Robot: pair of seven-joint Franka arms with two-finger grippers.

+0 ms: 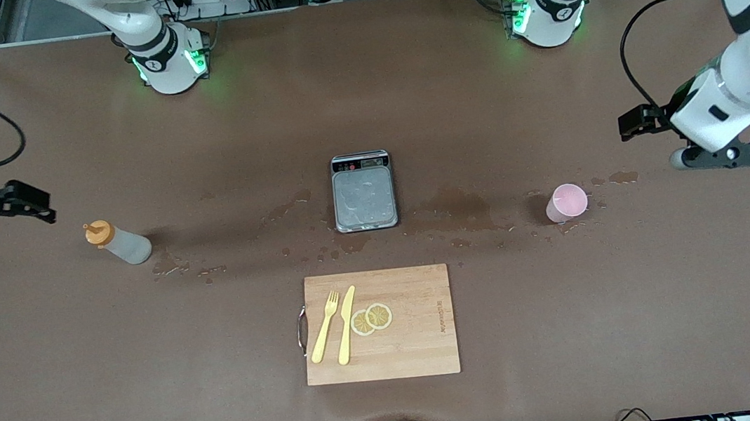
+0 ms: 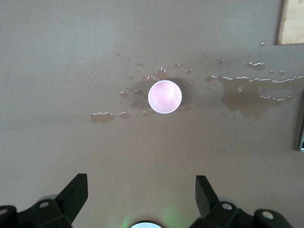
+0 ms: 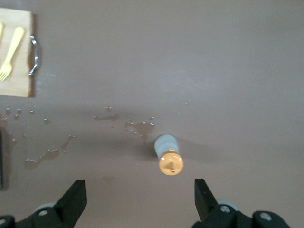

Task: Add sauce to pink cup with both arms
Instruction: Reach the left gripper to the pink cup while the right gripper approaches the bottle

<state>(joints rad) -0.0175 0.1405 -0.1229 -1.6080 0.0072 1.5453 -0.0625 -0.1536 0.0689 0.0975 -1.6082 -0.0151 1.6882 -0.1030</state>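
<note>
- The sauce bottle (image 1: 121, 242) stood upright on the brown table (image 1: 84, 385) toward the right arm's end, its orange nozzle cap (image 3: 171, 164) on top and nothing touching it.
- The pink cup (image 1: 565, 203) stood upright and open-mouthed toward the left arm's end, with small wet patches (image 2: 102, 116) scattered on the table around it.
- The right gripper (image 3: 140, 199) hung over the table's edge at the right arm's end, near the sauce bottle but apart from it, fingers spread wide and holding nothing.
- The left gripper (image 2: 141, 194) hung over the table at the left arm's end, near the pink cup but apart from it, fingers likewise spread wide and empty.
- A silver scale (image 1: 364, 191) sat between bottle and cup at mid-table; its small display strip showed markings too small to read.
- A wooden cutting board (image 1: 419, 347) with a metal handle (image 1: 302, 330) lay nearer to the front camera than the scale.
- On the board lay a yellow fork (image 1: 326, 326) and a yellow knife (image 1: 346, 325) side by side, with two lemon slices (image 1: 372, 318) overlapping just beside the knife.
- A line of printed writing (image 1: 441, 316) ran along the board, too small to read.
</note>
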